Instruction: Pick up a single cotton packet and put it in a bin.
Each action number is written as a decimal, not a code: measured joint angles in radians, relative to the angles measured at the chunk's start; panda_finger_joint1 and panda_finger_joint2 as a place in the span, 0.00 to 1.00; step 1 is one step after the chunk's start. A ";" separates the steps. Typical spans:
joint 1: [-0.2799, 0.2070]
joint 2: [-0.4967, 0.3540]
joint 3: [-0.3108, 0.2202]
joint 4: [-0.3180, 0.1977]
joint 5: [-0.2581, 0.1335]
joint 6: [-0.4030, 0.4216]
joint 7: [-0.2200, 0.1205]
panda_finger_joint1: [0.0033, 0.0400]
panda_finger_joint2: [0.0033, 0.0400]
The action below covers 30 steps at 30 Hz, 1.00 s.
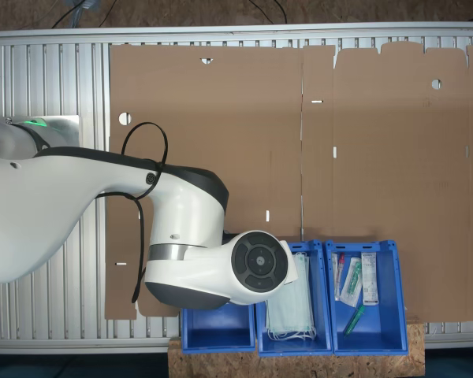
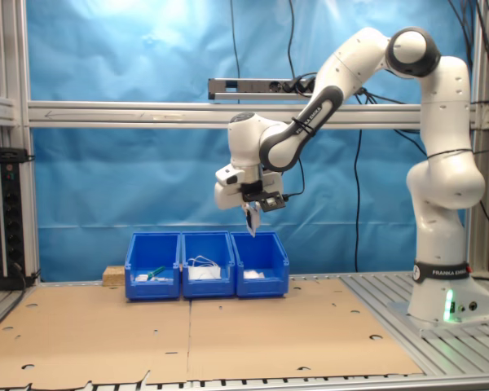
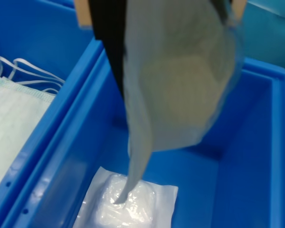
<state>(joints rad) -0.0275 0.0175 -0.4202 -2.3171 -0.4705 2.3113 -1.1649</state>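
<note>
Second exterior view: the gripper (image 2: 252,213) is seen hanging in the air above the blue bin (image 2: 261,265) at the second exterior view's right end of a row of three, its fingers closed together on the cotton packet (image 2: 252,221), which dangles from the fingertips clear of the bin's rim. In the wrist view the cotton packet (image 3: 180,80) is shown close up and blurred, pinched at its upper edge beside a dark finger (image 3: 109,42) and drooping down over the same blue bin (image 3: 256,142). On the floor of that bin a plain white packet with a puffy centre (image 3: 128,204) is seen lying flat. Next to it, the middle bin (image 2: 208,262) is loaded with pale green face masks (image 3: 14,118), whose white ear loops are visible in the wrist view. The third bin (image 1: 366,295), at the far end of the row, is shown in the first exterior view to hold several long narrow packets and a green item that cannot be made out. The three bins are set side by side, touching, at the edge of a cardboard sheet (image 2: 187,334) laid over the table, and the white arm (image 2: 440,163) is mounted on the ribbed metal surface at the second exterior view's right.
</note>
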 joint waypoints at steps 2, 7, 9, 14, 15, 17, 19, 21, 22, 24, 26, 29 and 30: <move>-0.002 -0.001 -0.012 0.000 0.006 -0.001 -0.012 0.06 0.06; -0.005 -0.001 -0.035 0.000 0.034 -0.002 -0.040 0.06 0.06; -0.005 -0.001 -0.041 0.000 0.050 -0.003 -0.050 0.06 0.06; -0.006 -0.001 -0.048 0.000 0.083 -0.003 -0.072 0.06 0.06; -0.006 -0.001 -0.050 0.000 0.094 -0.003 -0.079 0.06 0.06; -0.006 -0.001 -0.051 0.000 0.105 -0.003 -0.087 0.06 0.06; -0.006 -0.001 -0.051 0.000 0.118 -0.003 -0.093 0.06 0.06; -0.006 -0.001 -0.052 0.000 0.134 -0.003 -0.101 0.06 0.06; -0.006 -0.001 -0.052 0.000 0.141 -0.003 -0.104 0.06 0.06; -0.006 -0.001 -0.052 0.000 0.153 -0.003 -0.109 0.06 0.06; -0.006 -0.001 -0.052 0.000 0.164 -0.003 -0.113 0.06 0.06; -0.006 -0.001 -0.052 0.000 0.177 -0.003 -0.121 0.06 0.06; -0.006 -0.001 -0.052 0.000 0.181 -0.003 -0.124 0.06 0.06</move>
<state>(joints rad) -0.0336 0.0164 -0.4726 -2.3172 -0.2898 2.3082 -1.2885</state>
